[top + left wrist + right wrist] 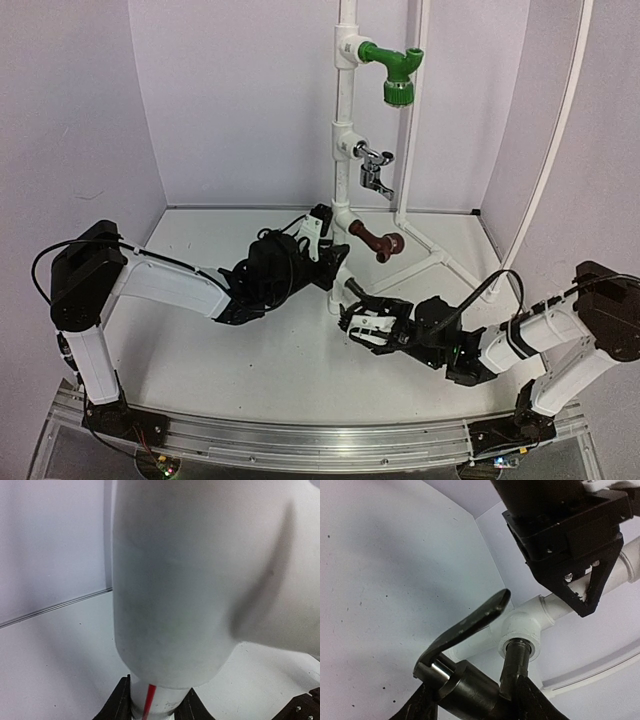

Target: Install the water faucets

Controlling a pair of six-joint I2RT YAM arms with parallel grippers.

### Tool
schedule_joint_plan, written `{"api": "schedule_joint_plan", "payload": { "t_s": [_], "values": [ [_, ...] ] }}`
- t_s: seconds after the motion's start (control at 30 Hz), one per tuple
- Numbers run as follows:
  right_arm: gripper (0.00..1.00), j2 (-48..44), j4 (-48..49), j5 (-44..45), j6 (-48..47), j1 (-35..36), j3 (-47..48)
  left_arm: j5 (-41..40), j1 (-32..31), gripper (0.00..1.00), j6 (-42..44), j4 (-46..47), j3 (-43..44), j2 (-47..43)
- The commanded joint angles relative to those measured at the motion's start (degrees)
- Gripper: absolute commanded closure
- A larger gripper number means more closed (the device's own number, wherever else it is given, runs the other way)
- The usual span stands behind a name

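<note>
Down low, the right arm stretches out flat toward the foot of the white pipe stand (347, 110), right gripper (475, 702) closed round the dark faucet (465, 680) — its stem at the stand's bottom fitting (520, 630). The left arm reaches across from the other side, left gripper (156, 706) clamped on the pipe just beside that fitting.

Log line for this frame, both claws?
left claw: clamped on white plastic pipe | right claw: gripping dark grey lever-handled faucet | stem: at mouth of white fitting

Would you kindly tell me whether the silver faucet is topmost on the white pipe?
No, the green faucet sits topmost on the white pipe, with the silver faucet below it.
</note>
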Motion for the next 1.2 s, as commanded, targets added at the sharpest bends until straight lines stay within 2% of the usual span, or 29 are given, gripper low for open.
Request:
{"api": "schedule_joint_plan", "payload": {
  "t_s": [0.0,0.17,0.37,0.67,0.7,0.8,0.87,0.93,1.07,1.17],
  "values": [
    [0.9,1.48,9.48,5.26,30.03,-1.51,-0.34,-1.11,0.76,1.0,-4.69,-9.43,-1.21,1.38],
    [0.99,1.86,11.98,6.48,47.06,-2.52,-0.76,-1.13,0.77,1.0,-4.91,-9.42,-1.45,0.9],
    [1.0,1.08,12.8,5.51,68.77,-5.02,-1.88,-1.24,0.76,1.0,-5.13,-9.41,-1.55,0.76],
    [0.98,-0.24,15.07,4.81,87.4,-8.17,-6.08,-1.33,0.76,1.0,-5.18,-9.41,-1.58,0.84],
    [0.91,-0.45,14.98,4.0,86.53,-8.24,-6.09,-1.25,0.76,1.0,-5.18,-9.43,-1.51,0.89],
    [0.56,-2.28,13.69,1.53,82.81,-8.25,-7.04,-1.2,0.76,1.0,-5.11,-9.52,-1.57,0.69],
    [0.34,-6.19,8.85,-0.79,79.49,-8.18,-7.23,-0.92,0.76,1.0,-5.0,-9.52,-1.68,0.47],
    [0.19,-11.57,-0.3,-3.2,74.91,-8.19,-6.4,-0.34,0.76,1.0,-4.97,-9.57,-1.79,0.12],
    [0.02,-23.18,-23.22,-4.29,66.01,-8.2,-2.55,0.72,0.77,1.0,-5.25,-9.92,-1.82,-0.3],
    [0.02,-30.41,-41.08,-1.24,63.64,-8.22,1.07,1.19,0.76,0.97,-5.87,-10.59,-1.59,-0.67]
  ]
}}
